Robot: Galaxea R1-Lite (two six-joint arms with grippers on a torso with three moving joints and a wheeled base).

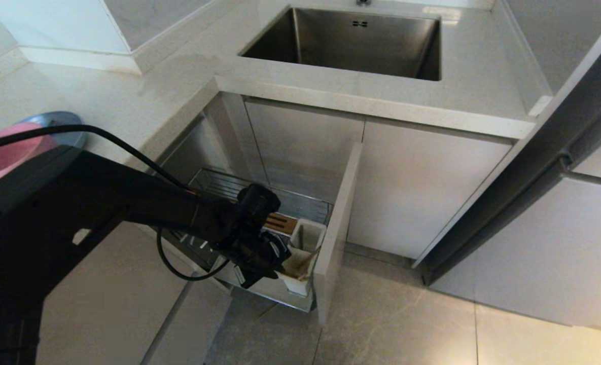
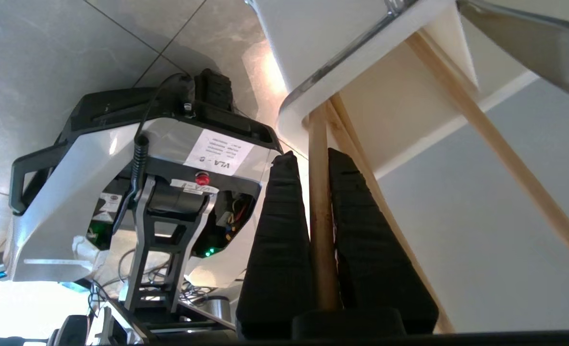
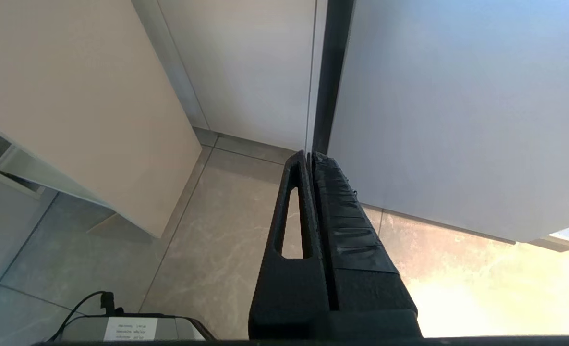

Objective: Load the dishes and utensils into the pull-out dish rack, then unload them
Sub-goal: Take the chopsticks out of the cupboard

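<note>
The pull-out dish rack point(image 1: 300, 203) stands drawn out from the cabinet below the steel sink point(image 1: 351, 43), its beige front panel point(image 1: 337, 228) facing the tiled floor point(image 1: 407, 314). Inside it the slotted wooden strip point(image 1: 281, 221) lies on the chrome wire, and the white utensil cup point(image 1: 305, 253) sits just behind the front panel. The left gripper point(image 2: 319, 158) reaches down to this cup. In the left wrist view its two black fingers point(image 2: 282, 230) are clenched on one wooden chopstick point(image 2: 320, 211), which runs between them and up into the cup. A second chopstick point(image 2: 505, 158) leans apart from the first, also entering the cup. A silver metal utensil point(image 2: 538, 41) shows at the edge of that view, close to the cup.

On the counter point(image 1: 128, 106) to the robot's left, the pink bowl point(image 1: 3, 157) rests on the light-blue plate point(image 1: 59, 121), well apart from the rack.

The right gripper point(image 3: 310, 158) hangs over the floor beside the cabinet doors, its fingers pressed together on nothing.
</note>
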